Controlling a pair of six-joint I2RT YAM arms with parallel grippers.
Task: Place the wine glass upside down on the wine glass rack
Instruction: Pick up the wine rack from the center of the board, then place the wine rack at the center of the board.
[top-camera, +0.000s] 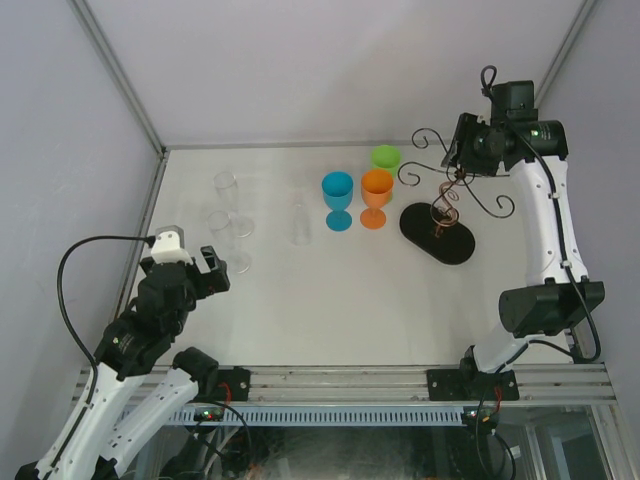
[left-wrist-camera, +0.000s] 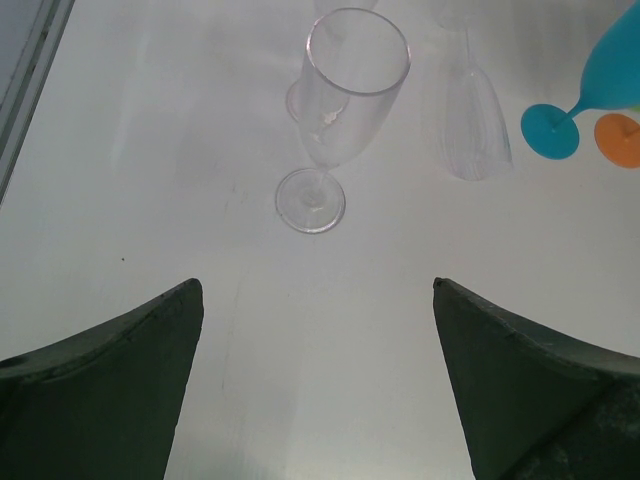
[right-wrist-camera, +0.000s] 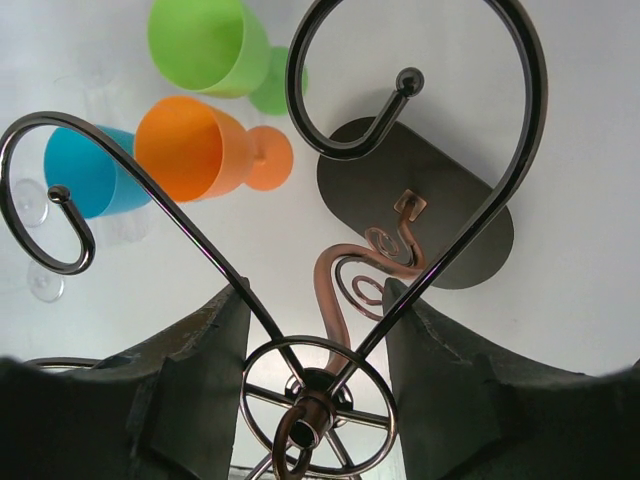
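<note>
The left gripper (left-wrist-camera: 316, 284) shows as 2 dark green fingers (left-wrist-camera: 120, 380) at the lower left and lower right of the frame, spread wide with only bare white table (left-wrist-camera: 150, 180) between them. Above the gap, at upper centre, 1 clear flute glass (left-wrist-camera: 345, 100) stands upright on its round foot. A ribbed clear glass (left-wrist-camera: 475, 130) lies on its side to its right, and a blue goblet (left-wrist-camera: 610, 60) and an orange foot (left-wrist-camera: 620, 140) sit at the right edge.

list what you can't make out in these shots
right wrist view: whether the right gripper touches the wine glass rack; wires cross its fingers
top view: clear glasses too faint to count
left wrist view: farther glasses cut off by the top edge
</note>
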